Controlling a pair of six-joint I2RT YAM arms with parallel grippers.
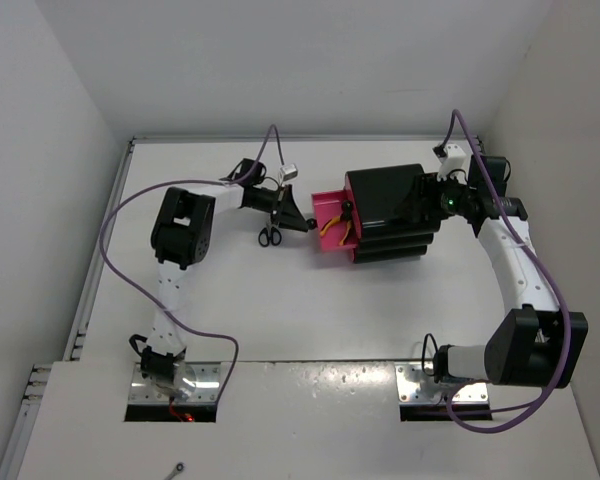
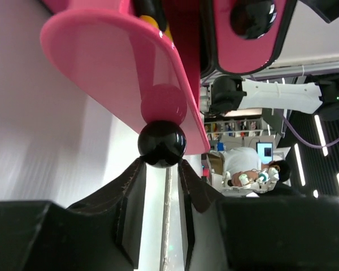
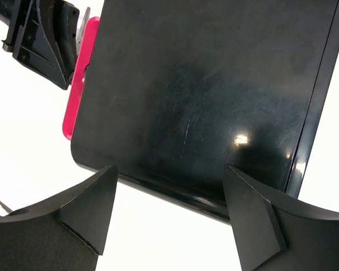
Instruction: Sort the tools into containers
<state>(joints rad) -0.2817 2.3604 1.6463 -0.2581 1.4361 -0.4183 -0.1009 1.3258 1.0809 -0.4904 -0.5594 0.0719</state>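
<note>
Left hand narrow, tips touching knob of open drawer; pliers inside. Scissors on desk just left of drawer. Right hand wide, against box toward far edge.

We are seeing the glossy black box sitting at the right gripper's fingertips. One magenta drawer is sticking out, holding yellow-handled pliers, with its knob at the left gripper's tips. Black-handled scissors are lying just beside that gripper.
</note>
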